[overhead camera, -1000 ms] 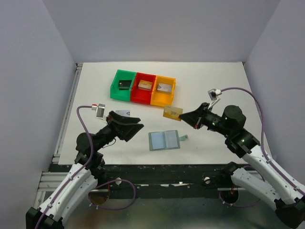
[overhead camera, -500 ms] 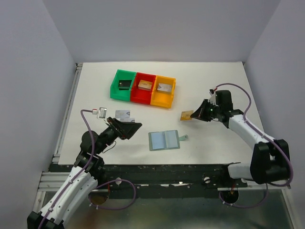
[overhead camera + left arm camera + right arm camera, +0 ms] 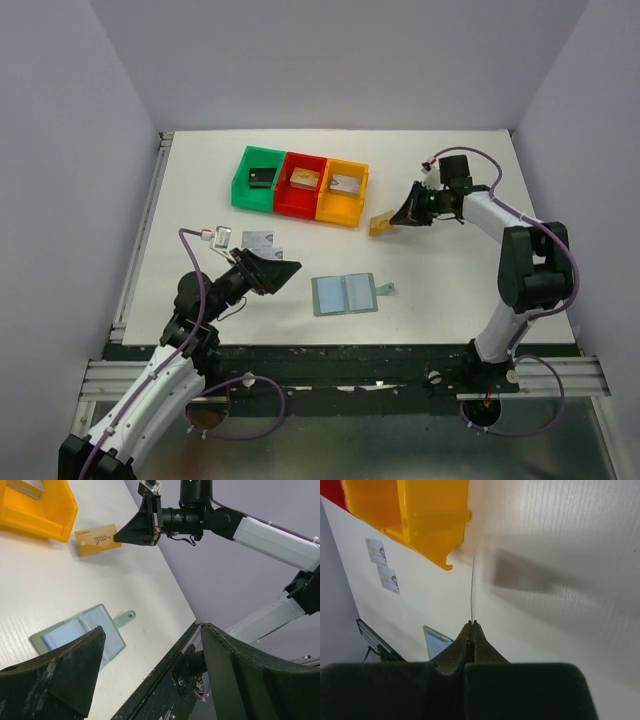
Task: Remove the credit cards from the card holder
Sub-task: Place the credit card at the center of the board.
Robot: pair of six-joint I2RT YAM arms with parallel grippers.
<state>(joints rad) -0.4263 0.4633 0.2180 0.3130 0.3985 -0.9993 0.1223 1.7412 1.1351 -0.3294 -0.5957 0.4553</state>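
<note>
Now: right gripper (image 3: 399, 219) pinches tan-gold card (image 3: 381, 225) by its edge just beside orange bin (image 3: 342, 206), left gripper (image 3: 278, 268) gapes empty, card holder (image 3: 345, 294) lies open mid-table; best lower flat before releasing.

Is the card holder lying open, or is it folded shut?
Open. The card holder lies spread flat on the table, its pale blue inner pockets facing up and its small tab sticking out at the side.
</note>
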